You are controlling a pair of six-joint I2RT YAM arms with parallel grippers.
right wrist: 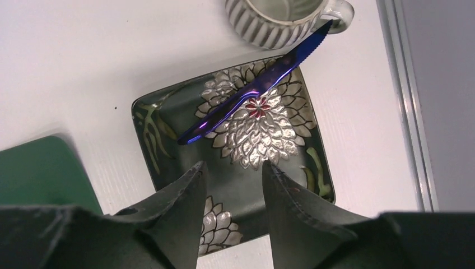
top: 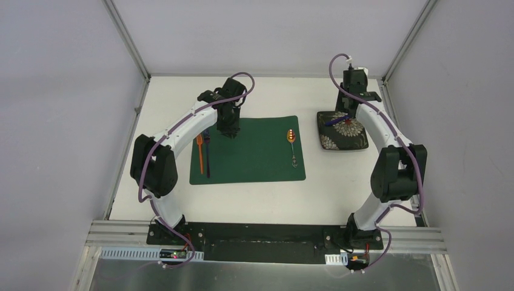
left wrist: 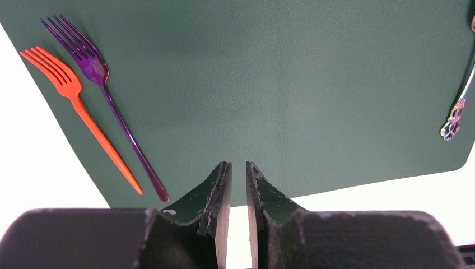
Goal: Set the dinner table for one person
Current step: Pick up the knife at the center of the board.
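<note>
The white dinner table (top: 254, 203) carries a dark green placemat (top: 248, 151). An orange fork (left wrist: 78, 106) and a purple fork (left wrist: 112, 103) lie side by side on the mat's left edge. A patterned spoon (top: 292, 142) lies on the mat's right side. A dark square floral plate (right wrist: 162, 129) sits right of the mat with a blue knife (right wrist: 252, 87) lying across it. My left gripper (left wrist: 235, 165) hovers over the mat's upper left, its jaws nearly together and empty. My right gripper (right wrist: 232, 165) is open and empty above the plate's back edge.
A striped grey cup (right wrist: 274, 22) stands just behind the plate, near the right aluminium post (right wrist: 406, 101). It is hidden behind the right wrist in the top view. Frame posts (top: 130, 42) rise at the back corners of the table.
</note>
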